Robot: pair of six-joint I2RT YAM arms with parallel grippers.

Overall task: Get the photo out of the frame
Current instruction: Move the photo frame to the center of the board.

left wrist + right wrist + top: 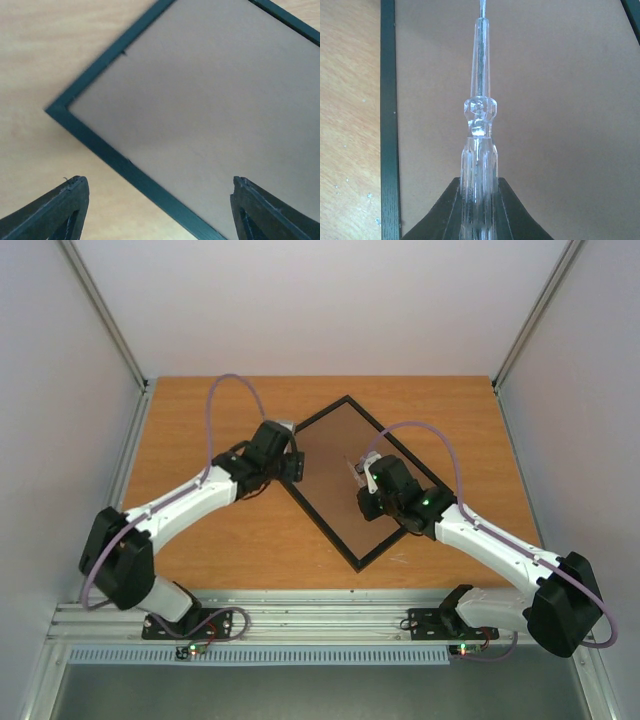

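Observation:
The frame is thin and black and lies face down at a slant on the table, its brown backing board facing up. The photo is hidden. My left gripper hovers over the frame's left corner. In the left wrist view its fingers stand wide apart, astride the black edge, with nothing between them. My right gripper is over the board's middle, shut on a clear-handled screwdriver. The tool points away over the board, and its metal tip leaves the right wrist view at the top.
The wooden table is walled by white panels on three sides. A metal rail at the near edge carries both arm bases. Purple cables loop above each arm.

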